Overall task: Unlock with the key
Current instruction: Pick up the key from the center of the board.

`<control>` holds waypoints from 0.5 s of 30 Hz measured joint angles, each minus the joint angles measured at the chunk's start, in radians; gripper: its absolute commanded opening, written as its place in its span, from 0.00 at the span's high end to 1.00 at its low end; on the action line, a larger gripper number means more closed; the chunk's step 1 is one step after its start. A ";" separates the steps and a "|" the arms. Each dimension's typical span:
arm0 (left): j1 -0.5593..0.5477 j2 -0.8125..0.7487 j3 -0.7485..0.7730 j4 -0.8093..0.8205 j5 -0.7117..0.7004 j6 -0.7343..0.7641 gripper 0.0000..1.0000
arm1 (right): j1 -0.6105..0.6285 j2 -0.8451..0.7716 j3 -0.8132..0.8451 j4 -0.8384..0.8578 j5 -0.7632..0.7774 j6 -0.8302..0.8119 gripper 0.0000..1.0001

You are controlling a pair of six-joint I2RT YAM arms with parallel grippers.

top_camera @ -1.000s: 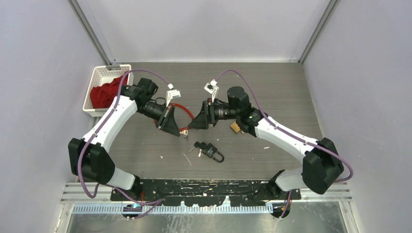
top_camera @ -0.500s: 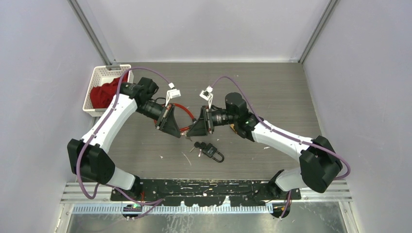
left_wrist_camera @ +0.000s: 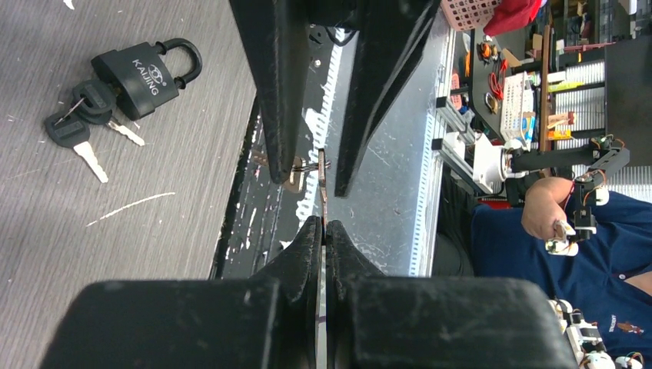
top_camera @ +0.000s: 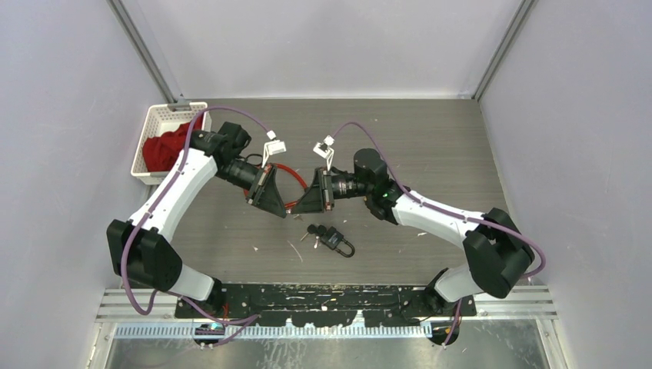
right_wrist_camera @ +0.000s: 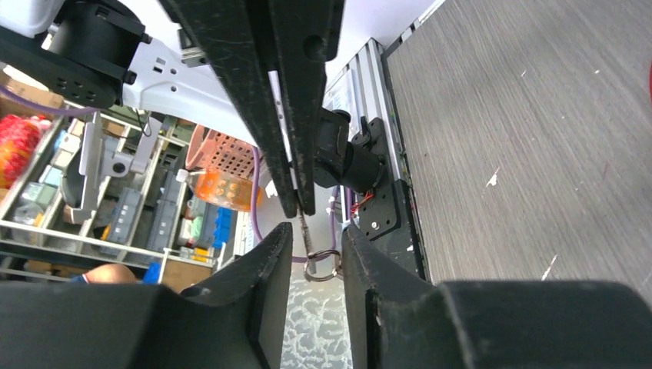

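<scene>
top view: the left end effector (top_camera: 278,206) and right end effector (top_camera: 304,204) meet tip to tip over the middle of the table (top_camera: 430,146), with a small key (top_camera: 291,207) between them, raised off the surface. the padlock (top_camera: 339,243) lies flat at about 5 o'clock from that meeting point, shackle closed as far as can be seen, a bunch of spare keys (top_camera: 311,231) touching it at its 10 o'clock side.

left wrist view: the left end effector is clenched on the key, which is seen edge-on as a thin blade sticking out from between its fingers (left_wrist_camera: 307,254). the right one's two fingers stand apart, one on each side of the far end of the key.

right wrist view: the right end effector is released, its fingers (right_wrist_camera: 269,265) spread with the key and its key ring (right_wrist_camera: 321,267) in the gap; no contact can be made out.

handling, as a judgement: the key is light, stiff, thin and smooth metal, so it will likely twist or slip in a loose pinch. best held on the flat faces of the head, blade left free. the padlock looks heavier and solid, and will probably slide on the table unless its body is pinned.
</scene>
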 measured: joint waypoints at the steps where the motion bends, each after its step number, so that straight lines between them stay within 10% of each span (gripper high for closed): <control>1: 0.000 0.000 0.000 0.000 0.000 -0.002 1.00 | 0.003 0.008 0.000 0.001 0.000 0.003 0.74; 15: 0.000 0.000 0.000 0.006 -0.011 -0.011 1.00 | 0.011 0.024 0.000 0.037 0.000 0.048 0.63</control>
